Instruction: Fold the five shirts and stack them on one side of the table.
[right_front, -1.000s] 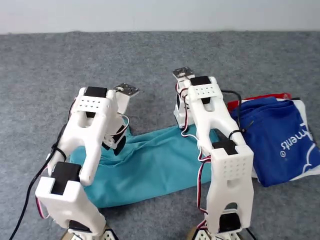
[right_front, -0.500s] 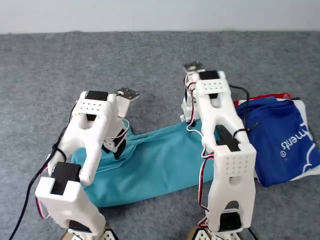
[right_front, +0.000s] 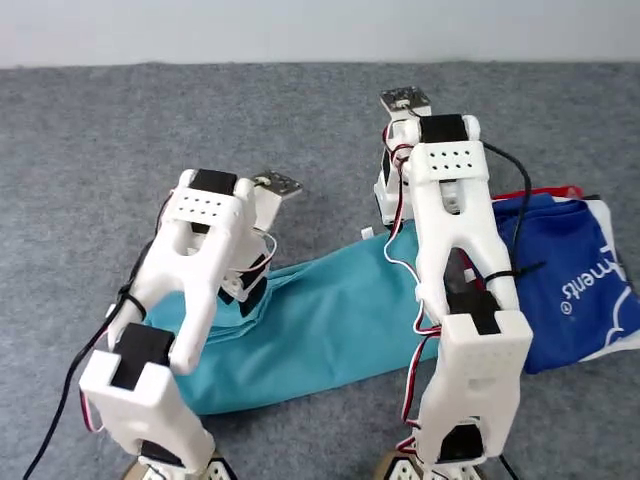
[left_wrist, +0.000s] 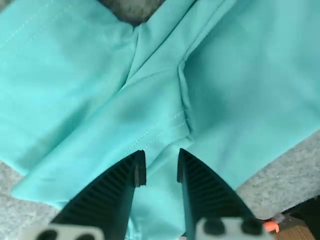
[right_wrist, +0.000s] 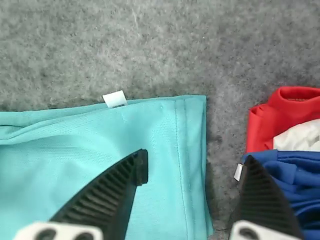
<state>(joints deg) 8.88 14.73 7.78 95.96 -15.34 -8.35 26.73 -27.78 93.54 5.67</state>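
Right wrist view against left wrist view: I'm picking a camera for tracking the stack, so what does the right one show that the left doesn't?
The right wrist view adds the red shirt and blue shirt piled beside the teal shirt's straight edge, its white tag, and the right gripper open above that edge. The left wrist view adds the teal shirt's creased folds and stitched hem, with the left gripper right over them. Both share the teal shirt and the grey table.
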